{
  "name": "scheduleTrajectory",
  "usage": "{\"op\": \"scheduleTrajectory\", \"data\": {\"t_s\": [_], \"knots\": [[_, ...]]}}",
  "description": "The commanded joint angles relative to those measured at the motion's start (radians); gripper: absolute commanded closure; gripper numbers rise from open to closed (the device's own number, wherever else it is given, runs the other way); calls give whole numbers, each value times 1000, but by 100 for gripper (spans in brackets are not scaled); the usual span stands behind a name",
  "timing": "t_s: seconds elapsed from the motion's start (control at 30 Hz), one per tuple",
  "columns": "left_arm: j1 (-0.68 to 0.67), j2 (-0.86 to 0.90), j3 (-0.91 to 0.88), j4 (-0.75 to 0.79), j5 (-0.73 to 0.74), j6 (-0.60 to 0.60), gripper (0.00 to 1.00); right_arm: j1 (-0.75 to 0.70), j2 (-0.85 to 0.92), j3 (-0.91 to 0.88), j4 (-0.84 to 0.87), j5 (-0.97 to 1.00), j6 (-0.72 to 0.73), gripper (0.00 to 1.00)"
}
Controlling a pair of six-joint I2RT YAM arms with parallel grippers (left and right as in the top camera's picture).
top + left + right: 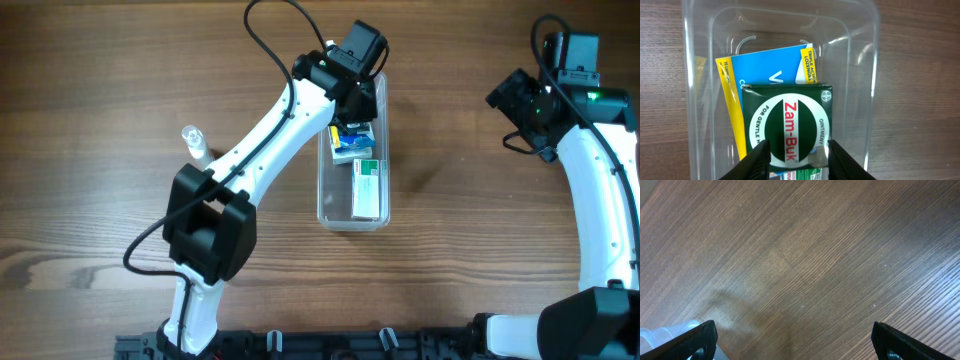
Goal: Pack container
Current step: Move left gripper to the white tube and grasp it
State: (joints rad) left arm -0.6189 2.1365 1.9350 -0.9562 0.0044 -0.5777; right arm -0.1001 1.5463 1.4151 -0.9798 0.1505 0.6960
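Left wrist view, left gripper (799, 150): fingers above Zam-Buk box (787, 122), grip impossible to tell.
Zam-Buk box: atop blue box (765, 65), 12 o'clock end of container (871, 75).
Right gripper (792, 327): spread wide over table (815, 255), 3 o'clock of container, well apart.

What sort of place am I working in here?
Probably a robot test bench rather than a real pharmacy: a bare wood-grain table and a clear plastic rectangular tub with a green Zam-Buk ointment box inside.
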Motion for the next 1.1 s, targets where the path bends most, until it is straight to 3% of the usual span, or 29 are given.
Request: {"op": "scheduleTrajectory", "data": {"t_s": [0.0, 0.17, 0.27, 0.33, 0.37, 0.47, 0.6, 0.73, 0.8, 0.93, 1.07], "knots": [[11, 65, 10, 9, -17, 32, 62, -2, -5, 0, 0, 6, 11, 0], [10, 71, 10, 27, -21, 50, 63, -2, -5, 0, 0, 6, 11, 0], [11, 69, 10, 39, -21, 68, 45, -2, -5, 0, 0, 6, 11, 0], [13, 60, 10, 50, -21, 73, 42, -2, -5, 0, 0, 6, 11, 0], [15, 44, 10, 51, -21, 73, 33, -2, -5, 0, 0, 6, 11, 0], [27, -44, 10, 66, -21, 76, 24, -2, -5, 0, 0, 6, 11, 0], [51, -209, 10, 66, -20, 76, 1, -2, -5, 0, 0, 6, 11, 0], [75, -327, 10, 11, -59, 77, 0, -2, -5, 0, 0, 6, 11, 0], [140, -360, 10, -117, -96, 77, 0, -2, -5, 0, 0, 6, 11, 0], [331, -369, 10, -380, -95, 92, 0, -2, -5, 0, 0, 6, 11, 0], [517, -369, 10, -482, -95, 102, 0, -2, -5, 0, 0, 6, 11, 0]]}}
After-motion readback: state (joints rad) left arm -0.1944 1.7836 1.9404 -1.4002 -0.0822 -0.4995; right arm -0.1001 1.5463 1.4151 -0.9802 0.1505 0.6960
